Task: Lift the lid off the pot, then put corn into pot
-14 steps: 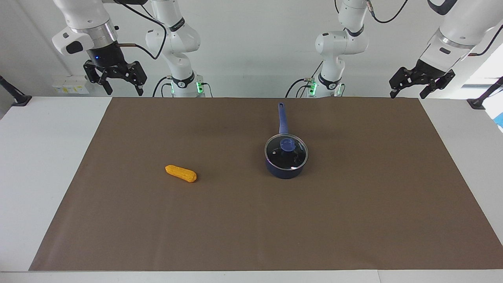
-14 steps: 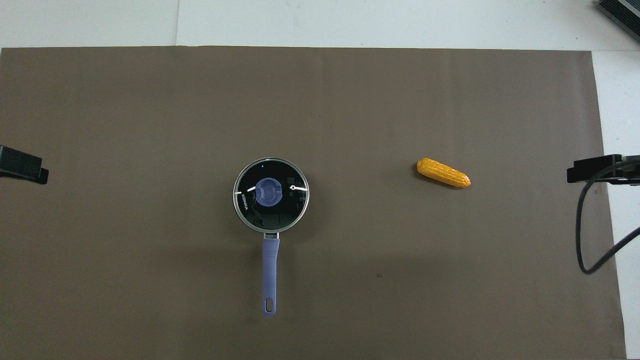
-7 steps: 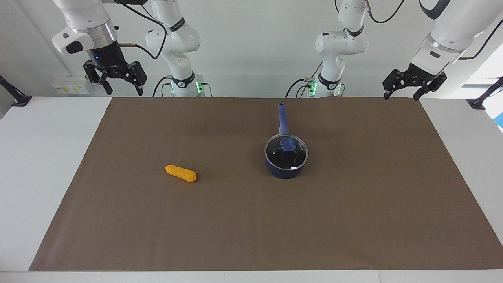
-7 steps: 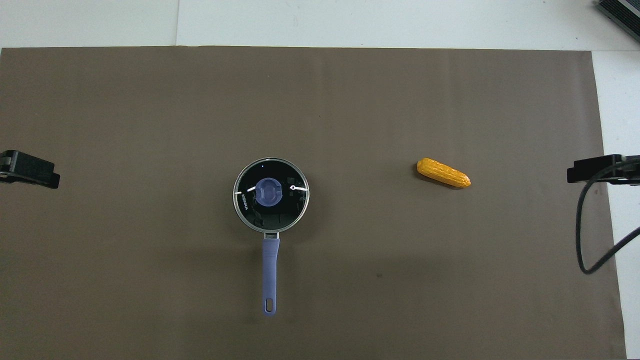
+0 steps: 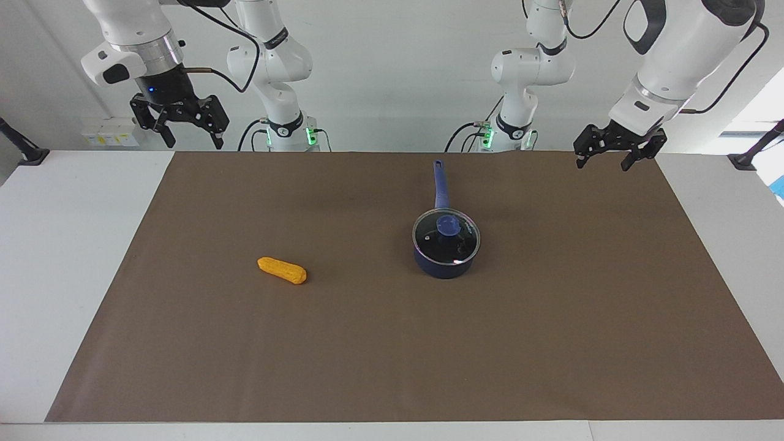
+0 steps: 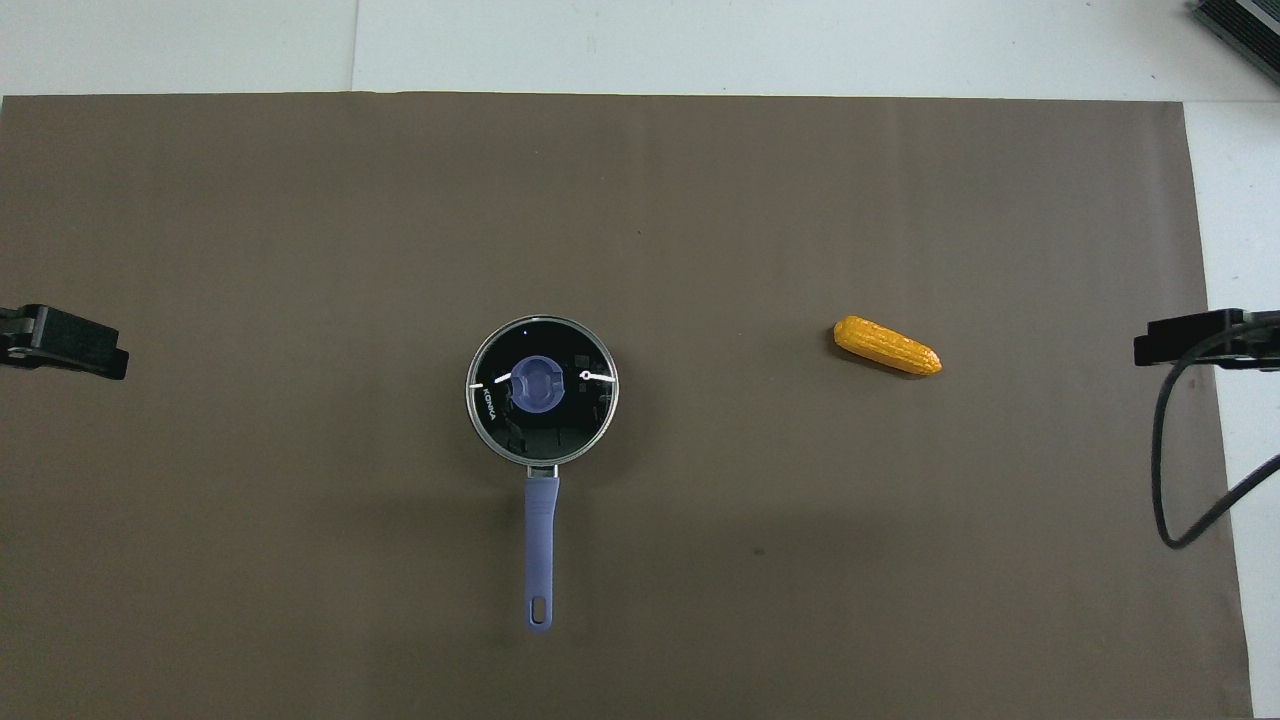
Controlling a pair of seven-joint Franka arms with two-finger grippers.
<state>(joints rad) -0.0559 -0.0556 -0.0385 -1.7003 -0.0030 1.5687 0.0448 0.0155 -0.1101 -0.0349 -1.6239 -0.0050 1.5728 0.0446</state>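
On the pot (image 5: 446, 260) sits the lid (image 5: 446, 236); both claws (image 5: 603, 156) (image 5: 190, 136) gape, empty.

My pot's lid (image 6: 542, 390) looks like glossy glass with a thin metal rim; under it, the brown mat (image 6: 300, 220) is matt, the corn (image 6: 887, 345) bumpy.

In the overhead view the left gripper (image 6: 70, 342) and right gripper (image 6: 1190, 338) are cut off by the edges; only dark tips show, and the pot (image 6: 542, 391) interior is dim under the lid (image 6: 540, 385)
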